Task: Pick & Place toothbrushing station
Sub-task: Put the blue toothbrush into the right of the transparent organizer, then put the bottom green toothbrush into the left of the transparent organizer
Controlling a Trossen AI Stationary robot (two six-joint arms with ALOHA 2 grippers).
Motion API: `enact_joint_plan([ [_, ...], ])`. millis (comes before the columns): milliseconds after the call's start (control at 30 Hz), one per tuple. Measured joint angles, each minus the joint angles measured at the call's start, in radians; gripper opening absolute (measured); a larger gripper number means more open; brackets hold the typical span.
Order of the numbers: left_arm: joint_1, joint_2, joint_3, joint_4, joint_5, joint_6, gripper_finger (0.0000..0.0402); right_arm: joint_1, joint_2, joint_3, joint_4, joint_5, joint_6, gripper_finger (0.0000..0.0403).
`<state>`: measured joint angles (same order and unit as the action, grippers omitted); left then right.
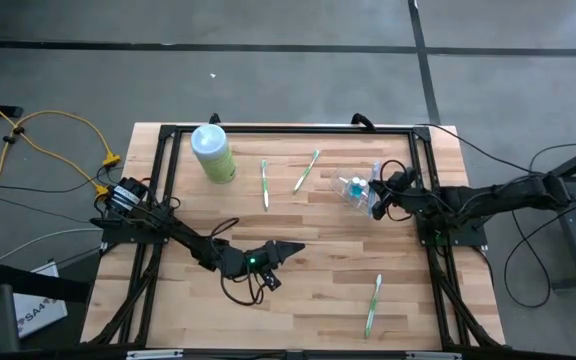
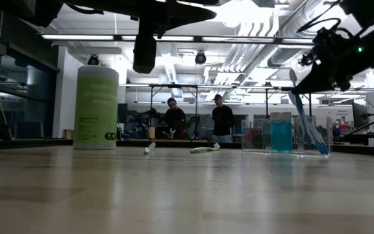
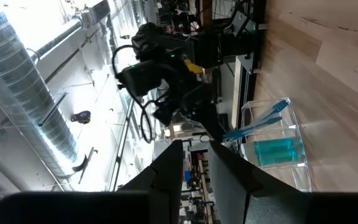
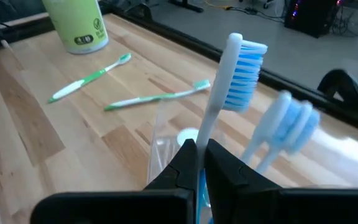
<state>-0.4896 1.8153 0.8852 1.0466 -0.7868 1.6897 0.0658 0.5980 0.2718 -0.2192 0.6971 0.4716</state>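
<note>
Two blue toothbrushes show at the toothbrushing station [image 1: 356,191], a small clear, colourless plastic holder on the right side of the wooden table [image 1: 308,300], toward its far edge. Low view: the holder reads as a low see-through box with a blue-tinted block inside; one blue-handled brush [image 2: 309,127] leans in it, slanting up to the gripper above. Right wrist view: a second blue brush head [image 4: 289,126] sits beside the held one, blurred.

Right gripper [image 4: 197,149]: over the holder, fingers clenched on the white neck of a blue-bristled toothbrush [image 4: 232,74], bristles up. How deep the handle reaches into the holder is hidden by the fingers.

Left gripper [image 1: 290,249]: near the table's middle, above the surface, pointing toward the station. Fingers [image 3: 166,180] parted slightly, nothing seen between them.

Elsewhere on the table:
- pale-green bottle [image 1: 212,153] with white cap, upright, far left.
- two green toothbrushes [image 1: 265,183] lying flat between bottle and holder, near each other.
- third green toothbrush [image 1: 373,304] lying near the front right, well apart.

Hard to make out: the holder's walls from above, mostly glare. Two people [image 2: 174,119] stand far off in the room behind, small.
</note>
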Motion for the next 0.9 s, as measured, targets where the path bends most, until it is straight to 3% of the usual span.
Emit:
enact_joint_plan([
  [400,0.0,0.0,0.0,0.0,0.003,0.0,0.007,0.0,0.0,-0.053,0.036,0.002,0.044,0.0019],
  [900,0.0,0.0,0.0,0.0,0.006,0.004,0.007,-0.044,0.0,-0.055,0.055,0.008,0.021,0.0108],
])
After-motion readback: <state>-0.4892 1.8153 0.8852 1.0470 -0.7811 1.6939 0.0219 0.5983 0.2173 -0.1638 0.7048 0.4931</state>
